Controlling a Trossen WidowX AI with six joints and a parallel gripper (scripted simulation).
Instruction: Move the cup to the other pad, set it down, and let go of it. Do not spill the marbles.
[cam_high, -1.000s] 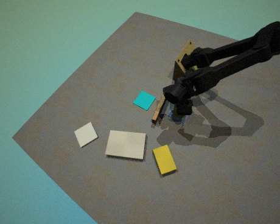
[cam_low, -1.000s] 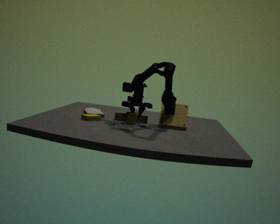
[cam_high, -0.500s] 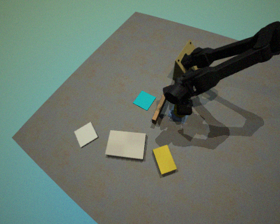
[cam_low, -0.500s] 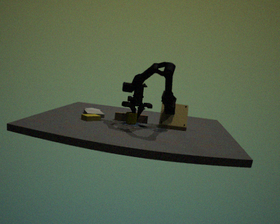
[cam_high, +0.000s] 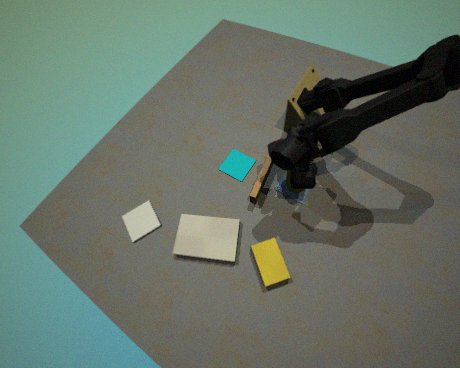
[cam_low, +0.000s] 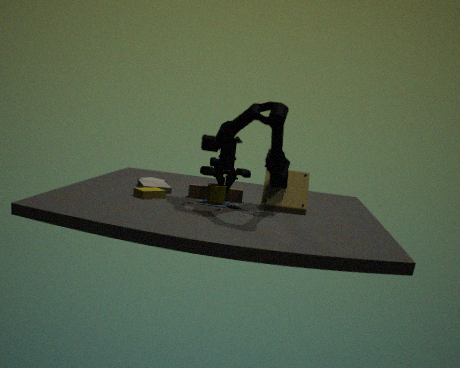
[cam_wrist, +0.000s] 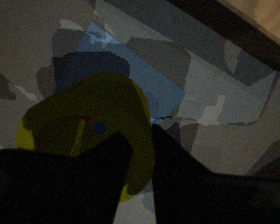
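The yellow cup (cam_high: 290, 184) (cam_low: 216, 194) (cam_wrist: 85, 97) is over the blue pad (cam_wrist: 155, 82). My gripper (cam_low: 224, 186) (cam_wrist: 143, 128) is shut on the cup's wall, one finger inside the rim and the other outside. In the wrist view the cup looks somewhat tilted. A red marble (cam_wrist: 87, 119) and a blue marble (cam_wrist: 99, 128) show inside; the fingers hide part of the interior. I cannot tell whether the cup's base touches the pad. The cyan pad (cam_high: 237, 165) lies beyond the wooden bar, with nothing on it.
The wooden bar (cam_high: 260, 180) (cam_low: 235, 194) (cam_wrist: 250, 22) stands between the two pads. A tan board (cam_high: 306, 86) (cam_low: 290, 192) stands near the arm. A cream block (cam_high: 206, 238), a yellow block (cam_high: 270, 263) (cam_low: 149, 193) and a white square (cam_high: 141, 221) lie farther off.
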